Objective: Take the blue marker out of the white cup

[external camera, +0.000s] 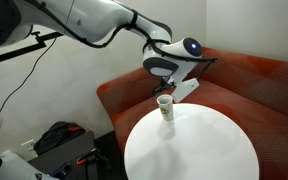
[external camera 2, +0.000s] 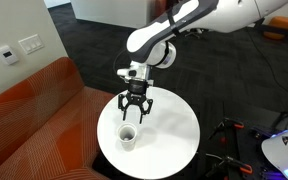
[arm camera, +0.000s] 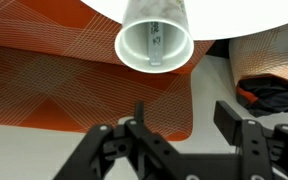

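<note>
Paper cup and slim pen are both very light things, and this decides the handling.

In an exterior view the gripper (external camera: 170, 88) hangs just above the white cup (external camera: 165, 107), which stands upright on the round table (external camera: 204, 150). The blue marker is too small to make out there.

In an exterior view the gripper (external camera 2: 135, 114) has its jaws wide apart and empty. The cup (external camera 2: 129, 135) sits below them, slightly off to one side and not touching.

In the wrist view the cup's mouth (arm camera: 156, 42) lies ahead of the open jaws. The blue marker (arm camera: 158, 44) shows inside it as a thin stick (its colour is hard to judge here).

I judge the marker to be stiff, smooth and a little slippery, so it may turn or slide between the pads. The best hold is across the barrel near its upper end, close to the cup's rim. The cup wall looks thin, and nothing holds the cup down. A finger pressing on it can dent or tip it, so the pull should go straight along the cup's axis.
</note>
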Robot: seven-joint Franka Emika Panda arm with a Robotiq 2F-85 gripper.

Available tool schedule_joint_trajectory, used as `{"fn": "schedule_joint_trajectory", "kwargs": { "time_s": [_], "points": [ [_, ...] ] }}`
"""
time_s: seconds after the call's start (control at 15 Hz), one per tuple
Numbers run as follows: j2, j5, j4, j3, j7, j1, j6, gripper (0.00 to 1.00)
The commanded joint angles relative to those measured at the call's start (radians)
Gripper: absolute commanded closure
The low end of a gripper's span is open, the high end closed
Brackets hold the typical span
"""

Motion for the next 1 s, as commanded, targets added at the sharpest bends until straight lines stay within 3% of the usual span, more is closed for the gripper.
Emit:
{"fn": "schedule_joint_trajectory", "kwargs": {
  "time_s": [0.0, 0.47, 0.93],
  "points": [
    [0.041, -0.062, 0.055, 0.028, 0.002, -0.016, -0.027, 0.29],
    [0.113, -0.135, 0.128, 0.058, 0.025, -0.016, -0.011, 0.27],
    [0.174, -0.212, 0.199, 0.071, 0.077, -0.012, 0.007, 0.43]
  ]
}}
